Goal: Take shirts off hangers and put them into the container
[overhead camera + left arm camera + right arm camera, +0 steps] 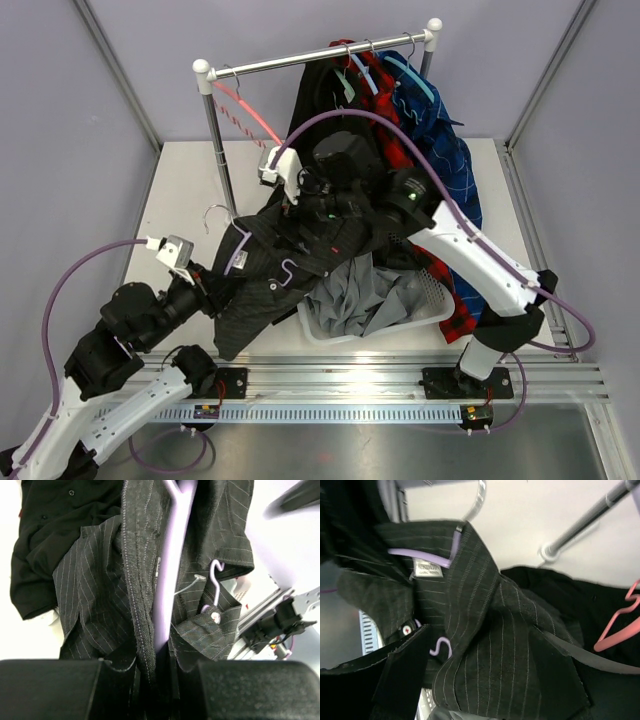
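Observation:
A dark charcoal pinstriped shirt point(270, 270) on a purple hanger point(240, 250) is held up above the table by my left gripper, its lower part draped over the container point(322, 336). My left gripper point(210, 287) is shut on the purple hanger's arm point(170, 580) together with a seam of the shirt point(100, 595). My right gripper point(312, 202) hovers over the shirt's upper part, open. In the right wrist view its fingers point(402, 675) stand wide apart with pinstriped cloth point(505, 645) between them. A grey shirt point(365, 300) lies in the white container.
The white-and-steel rail point(320, 58) stands at the back. A bare pink hanger point(250, 115) hangs at its left. At its right hang a black shirt point(320, 100), a red plaid shirt point(388, 135) and a blue plaid shirt point(448, 155).

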